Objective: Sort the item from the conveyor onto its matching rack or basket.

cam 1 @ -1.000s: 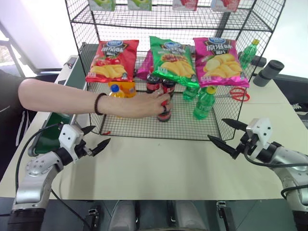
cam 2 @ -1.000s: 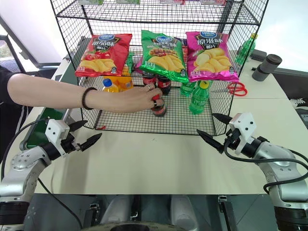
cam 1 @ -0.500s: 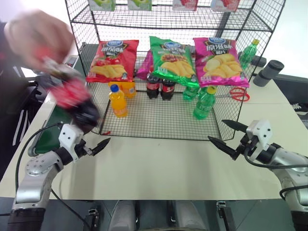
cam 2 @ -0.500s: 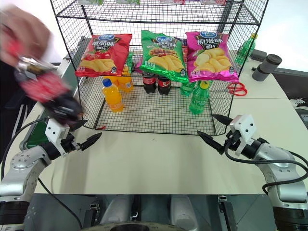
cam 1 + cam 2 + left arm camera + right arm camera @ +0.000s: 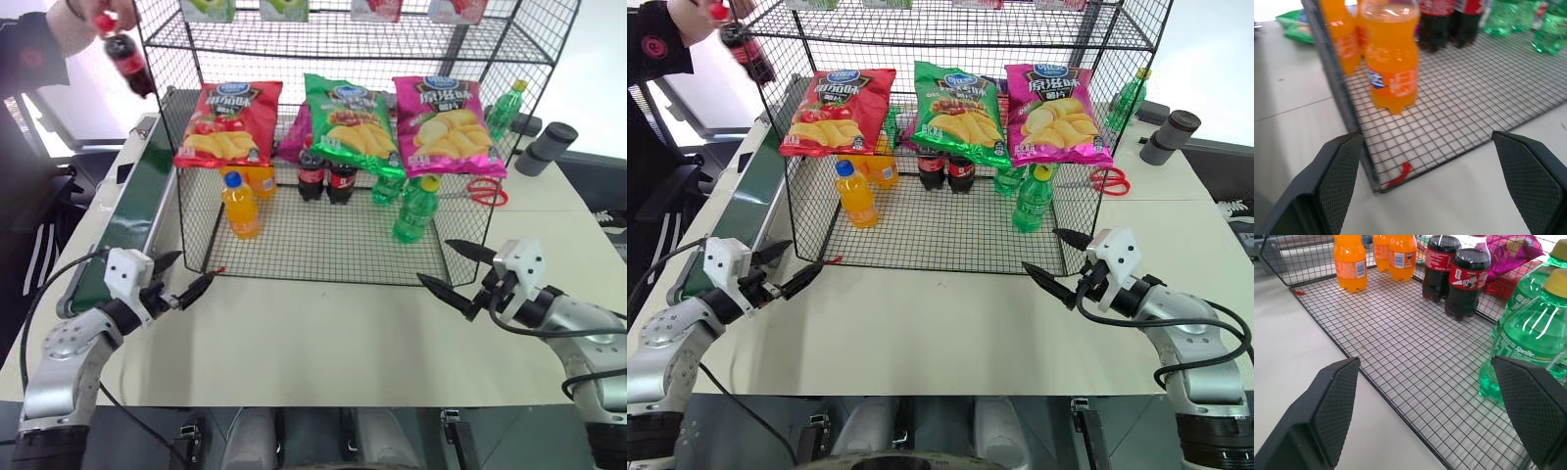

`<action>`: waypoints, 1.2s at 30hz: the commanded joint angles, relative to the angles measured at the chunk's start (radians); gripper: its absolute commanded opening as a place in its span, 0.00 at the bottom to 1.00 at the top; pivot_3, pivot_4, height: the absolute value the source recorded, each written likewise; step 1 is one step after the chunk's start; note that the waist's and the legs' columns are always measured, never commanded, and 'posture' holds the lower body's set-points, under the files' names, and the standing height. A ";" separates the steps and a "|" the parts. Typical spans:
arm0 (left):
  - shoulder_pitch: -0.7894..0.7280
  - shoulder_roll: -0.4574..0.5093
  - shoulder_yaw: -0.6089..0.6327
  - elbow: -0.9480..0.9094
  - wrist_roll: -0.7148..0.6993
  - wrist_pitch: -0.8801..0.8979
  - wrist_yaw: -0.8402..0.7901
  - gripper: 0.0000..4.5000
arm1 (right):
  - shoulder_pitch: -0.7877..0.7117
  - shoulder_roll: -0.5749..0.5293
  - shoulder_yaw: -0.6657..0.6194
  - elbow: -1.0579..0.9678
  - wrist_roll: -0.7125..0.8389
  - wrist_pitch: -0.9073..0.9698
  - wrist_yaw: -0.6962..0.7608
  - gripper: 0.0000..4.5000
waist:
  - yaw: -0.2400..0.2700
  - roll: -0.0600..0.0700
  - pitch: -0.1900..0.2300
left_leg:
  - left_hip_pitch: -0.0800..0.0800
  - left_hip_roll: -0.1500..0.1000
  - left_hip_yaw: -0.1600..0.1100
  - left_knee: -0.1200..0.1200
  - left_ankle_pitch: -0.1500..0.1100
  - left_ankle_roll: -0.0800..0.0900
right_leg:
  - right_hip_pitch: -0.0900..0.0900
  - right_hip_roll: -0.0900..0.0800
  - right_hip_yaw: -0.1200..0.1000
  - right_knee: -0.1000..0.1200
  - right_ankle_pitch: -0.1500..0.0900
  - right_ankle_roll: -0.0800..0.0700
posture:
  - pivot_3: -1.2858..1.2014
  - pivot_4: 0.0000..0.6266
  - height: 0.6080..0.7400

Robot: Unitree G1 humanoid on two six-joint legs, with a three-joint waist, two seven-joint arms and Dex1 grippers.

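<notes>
A person's hand holds the item, a small cola bottle with a red cap, in the air at the far left, above the far end of the dark-green conveyor. The black wire rack stands at the table's middle. My left gripper is open and empty just off the rack's front left corner, its fingers wide apart. At the rack's front right corner my right gripper is also open and empty.
On the rack's floor stand two cola bottles, orange-drink bottles and green bottles, under red, green and pink crisp bags. Red scissors and a grey cylinder lie to the right behind the rack.
The person's hand has taken a cola bottle out of the rack and carried it up and away to the far left. My left gripper has drifted slightly left; the right has stayed still.
</notes>
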 commanded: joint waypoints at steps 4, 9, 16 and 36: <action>-0.067 -0.067 0.191 0.049 -0.070 -0.024 0.169 1.00 | -0.028 0.032 0.025 -0.012 -0.018 -0.032 -0.014 0.99 | 0.001 -0.001 -0.001 | 0.000 0.000 0.000 0.001 0.000 0.000 | 0.000 0.000 0.000 0.000 0.000 0.000 | 0.52 0.24 1.00; -0.114 -0.095 0.250 0.133 -0.008 -0.077 0.329 1.00 | -0.057 0.057 0.071 -0.028 -0.030 -0.018 -0.030 0.99 | -0.001 -0.001 -0.001 | 0.000 0.000 0.000 0.001 0.000 0.000 | 0.000 0.000 0.000 0.001 0.000 0.000 | 0.52 0.24 1.00; -0.127 -0.145 0.232 0.107 0.025 -0.076 0.428 1.00 | -0.094 0.073 0.103 -0.033 -0.038 -0.010 -0.043 0.99 | 0.003 -0.003 -0.002 | 0.000 0.000 0.000 0.001 0.000 0.000 | 0.000 0.000 0.000 0.001 0.000 0.001 | 0.52 0.24 1.00; -0.152 -0.128 0.215 0.198 0.147 -0.185 0.454 1.00 | -0.130 0.106 0.149 0.005 -0.044 -0.032 -0.010 0.99 | 0.001 -0.003 -0.002 | 0.000 0.000 0.000 0.001 0.000 0.000 | 0.000 -0.001 0.000 0.001 0.000 0.001 | 0.52 0.24 1.00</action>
